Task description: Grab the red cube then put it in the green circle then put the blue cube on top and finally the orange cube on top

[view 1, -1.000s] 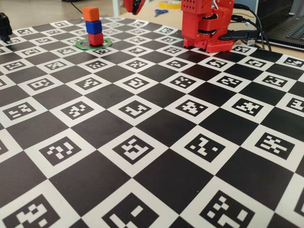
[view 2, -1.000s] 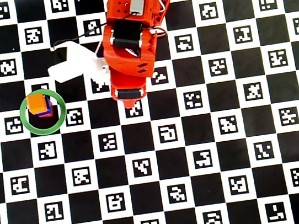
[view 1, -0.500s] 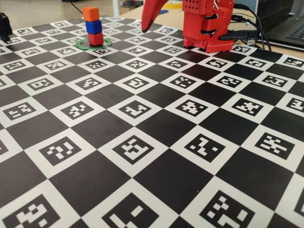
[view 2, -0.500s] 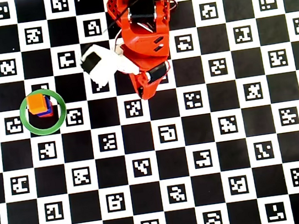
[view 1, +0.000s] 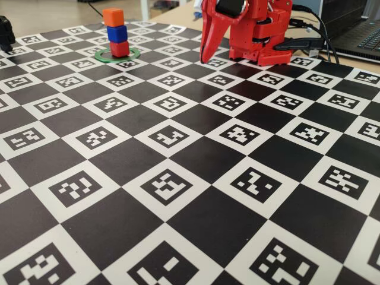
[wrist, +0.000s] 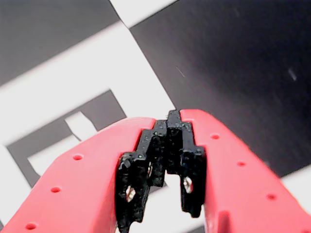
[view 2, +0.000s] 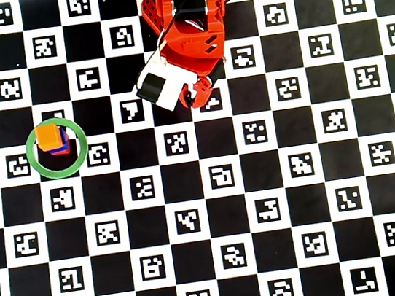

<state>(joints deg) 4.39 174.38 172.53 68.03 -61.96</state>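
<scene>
No readable text — only coded square markers on the board point(view 1: 178, 178).

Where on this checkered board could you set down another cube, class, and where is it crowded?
Free: the whole near half of the board and its right side in the overhead view. Crowded: the far edge, where the cube stack fills the green circle and the pincer hangs beside the arm's base.

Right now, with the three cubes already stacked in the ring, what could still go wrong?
1. The orange cube sits slightly off-centre over the blue cube and the red cube, so a bump to the board might topple the stack.
2. The stack stands near the middle of the green circle, but a falling cube could land outside it.
3. The gripper hangs low over the board and may scrape it.
</scene>
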